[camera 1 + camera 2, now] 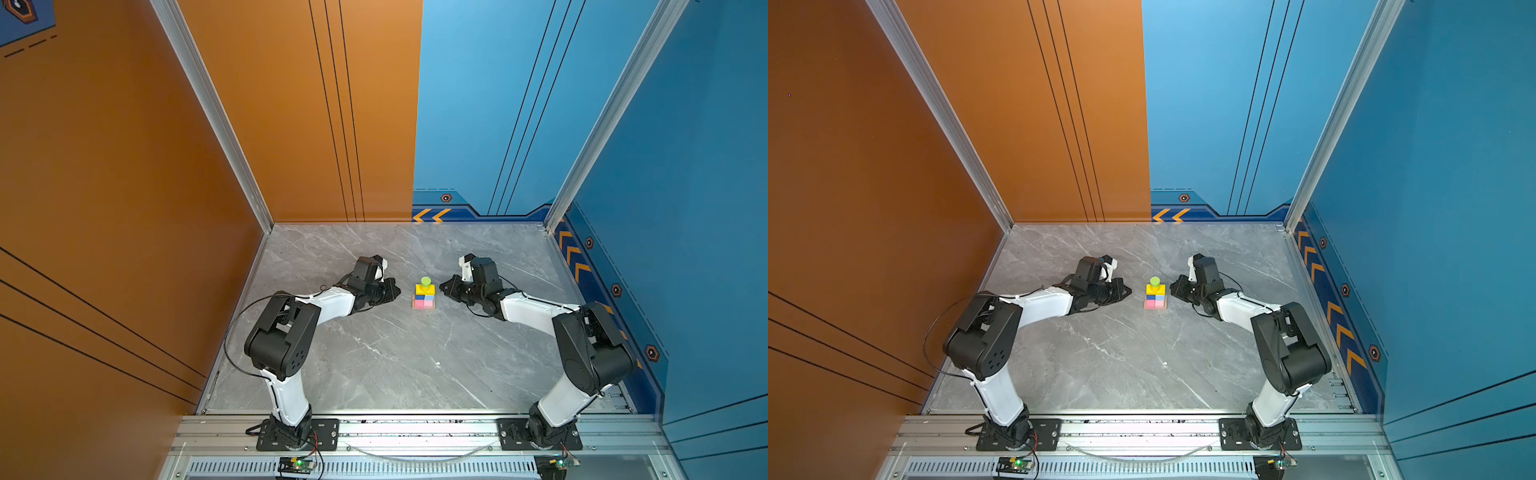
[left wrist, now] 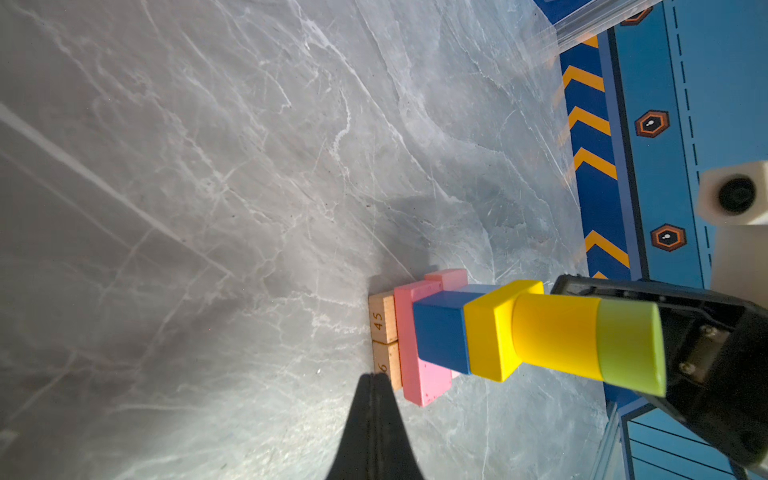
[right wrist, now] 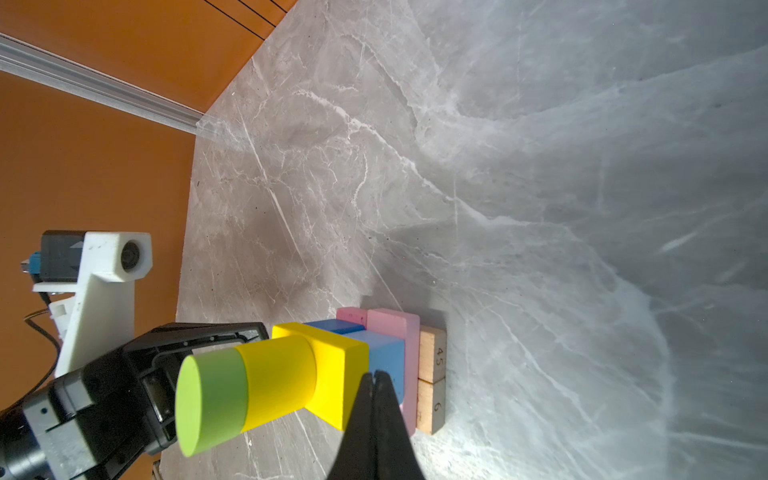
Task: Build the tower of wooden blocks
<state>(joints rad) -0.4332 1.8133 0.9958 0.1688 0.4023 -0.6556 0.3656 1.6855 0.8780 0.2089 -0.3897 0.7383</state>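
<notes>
Mid grey marble tabletop [image 1: 374, 353]: painted wood block tower [image 1: 424, 296] upright, lime-green wooden cylinder [image 1: 425, 282] topmost. left gripper [image 1: 398, 291] and right gripper [image 1: 441, 286] flank it, not touching; both jaws pressed together, empty.

Our left gripper [image 1: 395, 293]: jaws pressed together, left of the tower [image 1: 424, 296].
Our right gripper [image 1: 444, 286]: likewise, right of it.

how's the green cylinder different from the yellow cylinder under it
Colour: the lime-green cylinder is green, the yellow cylinder yellow. Place: the lime-green cylinder tops the tower, its end face bare; the yellow cylinder stands under it on the yellow brick. Both stand upright, round, about equally wide, stacked flush.
</notes>
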